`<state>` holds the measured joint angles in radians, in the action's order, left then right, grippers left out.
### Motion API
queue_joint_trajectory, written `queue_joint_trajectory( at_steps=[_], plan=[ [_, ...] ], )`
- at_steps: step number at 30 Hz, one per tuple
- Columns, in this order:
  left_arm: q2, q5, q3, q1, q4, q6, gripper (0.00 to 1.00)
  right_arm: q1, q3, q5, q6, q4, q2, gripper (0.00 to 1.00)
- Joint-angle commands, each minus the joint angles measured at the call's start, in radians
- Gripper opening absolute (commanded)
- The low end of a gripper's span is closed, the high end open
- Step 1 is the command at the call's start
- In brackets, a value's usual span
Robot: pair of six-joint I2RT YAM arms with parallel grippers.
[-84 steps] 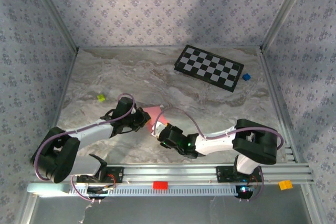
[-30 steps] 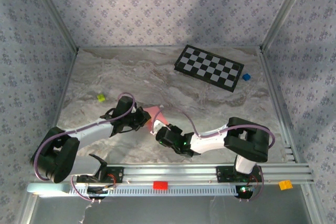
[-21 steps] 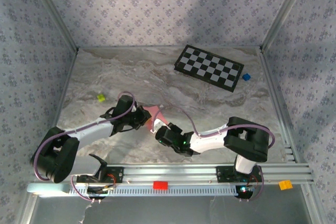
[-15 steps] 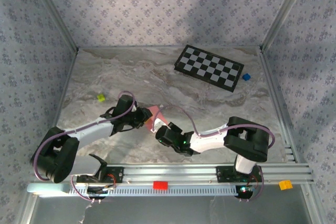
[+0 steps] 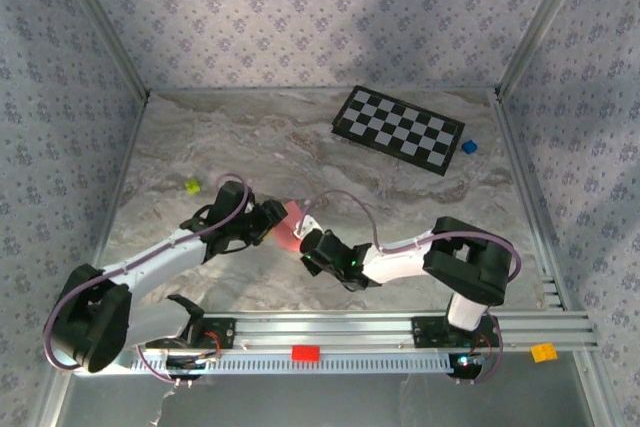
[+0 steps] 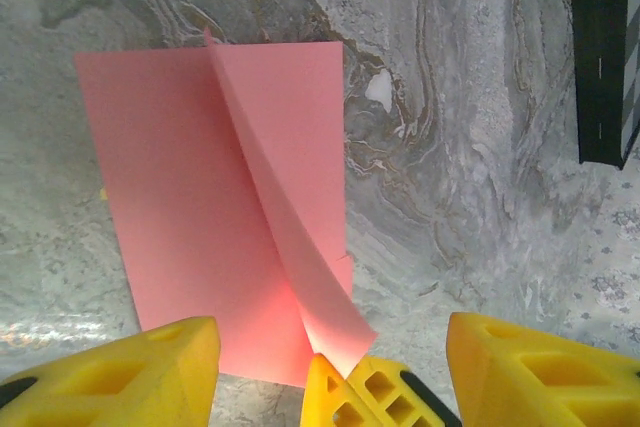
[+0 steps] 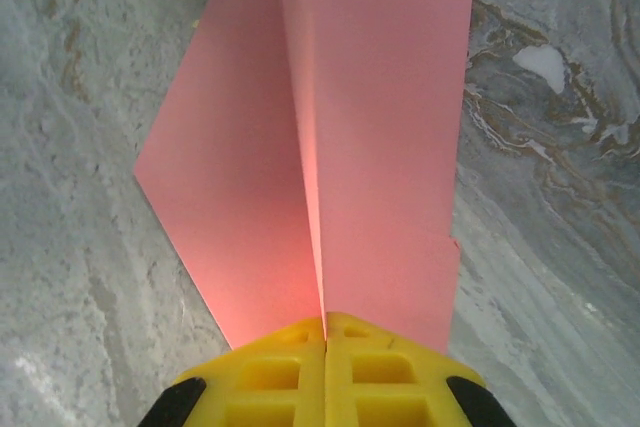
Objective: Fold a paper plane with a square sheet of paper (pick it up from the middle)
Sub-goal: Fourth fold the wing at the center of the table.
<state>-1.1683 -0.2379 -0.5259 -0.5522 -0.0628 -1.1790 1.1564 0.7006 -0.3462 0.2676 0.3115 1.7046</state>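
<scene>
while the right pincer clamps the crease, the left one stands open beside it

as the top view shows it, the marble table [image 5: 300,147] carries the checkered board [image 5: 398,129] at the upper right. both arms reach in from the bottom edge and meet just below the middle of the frame. there the square sheet of paper [image 5: 290,217] lies as a small pink patch between the two wrists, well apart from the board.

in the left wrist view most of the sheet lies flat in the left and centre of the frame. one flap rises from it along a crease that runs from the bottom centre up to the top edge, left of the middle. in the right wrist view that same ridge runs almost straight up the middle, so the paper's long axis points directly away from the right gripper [image 7: 325,332]. its fingers are pressed together at the bottom centre with the near end of the crease caught between them.

the left gripper [image 6: 330,332] has its fingers wide apart at the lower left and lower right corners. they straddle the near edge of the sheet and the right fingertips, and hold nothing. both arms are at the paper, but the grip is the right one's. the next fold probably turns on the left fingers meeting the raised flap, which curls toward the lower centre of their view.
</scene>
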Motion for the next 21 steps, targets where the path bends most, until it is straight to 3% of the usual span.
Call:
queue_joint_trajectory(
  at_steps=[1, 13, 17, 21],
  plan=[
    [0.024, 0.025, -0.013, -0.003, -0.050, 0.004, 0.61, -0.041, -0.031, 0.162, 0.093, 0.057, -0.016, 0.00],
    [0.007, 0.008, -0.009, 0.002, -0.022, -0.009, 0.60, -0.217, 0.002, 0.585, 0.309, 0.043, 0.009, 0.01],
    [-0.006, -0.002, -0.010, 0.007, -0.007, -0.004, 0.61, -0.244, -0.005, 0.655, 0.339, 0.067, 0.008, 0.01],
    [-0.044, -0.043, -0.012, 0.027, 0.061, -0.028, 0.64, -0.251, -0.016, 0.650, 0.343, 0.078, 0.009, 0.01]
  ],
)
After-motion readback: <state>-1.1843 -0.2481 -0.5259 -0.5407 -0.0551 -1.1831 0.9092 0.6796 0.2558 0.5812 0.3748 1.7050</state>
